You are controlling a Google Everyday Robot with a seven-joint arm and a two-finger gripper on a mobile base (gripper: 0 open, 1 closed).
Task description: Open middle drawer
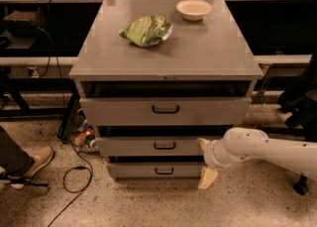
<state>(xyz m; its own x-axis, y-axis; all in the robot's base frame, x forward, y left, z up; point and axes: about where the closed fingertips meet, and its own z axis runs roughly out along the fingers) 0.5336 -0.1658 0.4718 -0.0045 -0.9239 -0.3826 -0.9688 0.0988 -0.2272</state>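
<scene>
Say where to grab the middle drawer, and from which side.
On the middle drawer, grip the black loop handle at the centre of its front, coming straight from the front; the loop runs horizontally, so close above and below it. The gripper, open, sits by the drawer's right end.

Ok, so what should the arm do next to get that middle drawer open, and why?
Probably slide the gripper left and slightly up to the black loop handle of the middle drawer. The gripper hangs open near the right end of the drawer fronts, off to the side of that handle and holding nothing, so it has nothing to pull on yet.
</scene>
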